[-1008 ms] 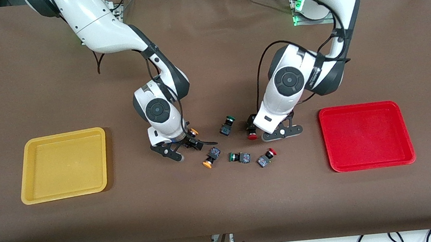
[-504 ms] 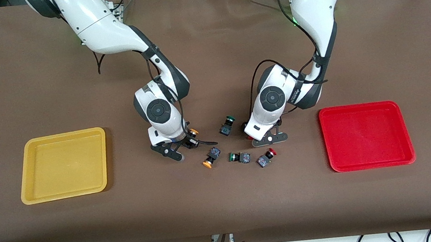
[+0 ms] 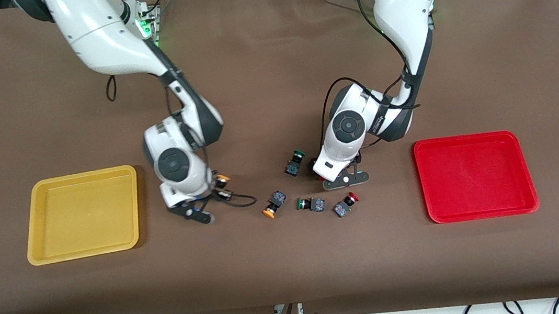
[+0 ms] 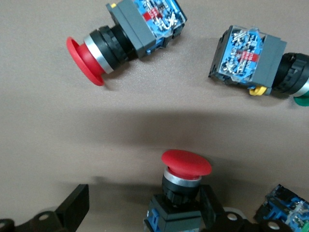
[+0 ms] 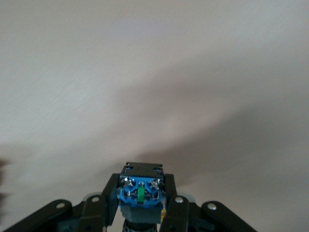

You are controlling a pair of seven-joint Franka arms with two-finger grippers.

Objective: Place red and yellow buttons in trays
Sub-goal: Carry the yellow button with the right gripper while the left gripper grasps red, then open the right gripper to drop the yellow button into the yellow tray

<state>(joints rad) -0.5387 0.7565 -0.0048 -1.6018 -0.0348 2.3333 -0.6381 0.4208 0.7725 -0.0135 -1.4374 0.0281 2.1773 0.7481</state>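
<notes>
Between the yellow tray [image 3: 83,214] and the button cluster, the right end effector [image 3: 204,203] hangs over bare table [image 3: 291,261], clamped on a yellow-capped button [image 5: 141,193]. Left end effector [image 3: 343,179] is low at the cluster, fingers [image 4: 212,205] spread either side of a red-capped button [image 4: 186,164] lying on the table. Second red button [image 3: 346,205] lies nearer the front camera, beside a green-capped one [image 3: 310,204] and a loose yellow button [image 3: 274,203]. Red tray [image 3: 475,177] sits toward the left arm's end.
</notes>
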